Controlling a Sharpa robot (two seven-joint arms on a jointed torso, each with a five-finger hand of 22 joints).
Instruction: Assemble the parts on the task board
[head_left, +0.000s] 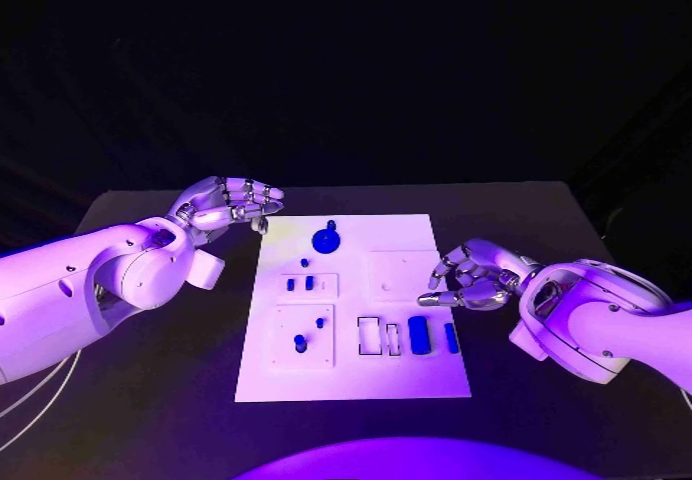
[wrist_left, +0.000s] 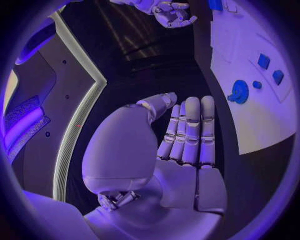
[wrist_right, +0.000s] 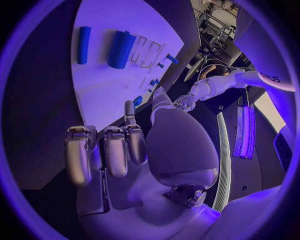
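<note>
black table (head_left: 159, 400) bears the task board (head_left: 418, 385); left hand's fingers nearly straight, right hand (head_left: 473, 274) curled, both empty.

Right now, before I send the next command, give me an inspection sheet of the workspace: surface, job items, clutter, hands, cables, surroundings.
Surface: black table, task board lying flat at its middle.
Job's things: round blue part near the board's far edge; two small blue parts in the left recess; wide blue bar and thin blue bar near the right edge, beside two outlined slots.
Clutter: nothing seen.
Hands: left hand above the board's far left corner, fingers nearly straight, holding nothing; right hand at the board's right edge, fingers curled, holding nothing.
Cables: pale cables under the left arm.
Surroundings: dark backdrop.
</note>
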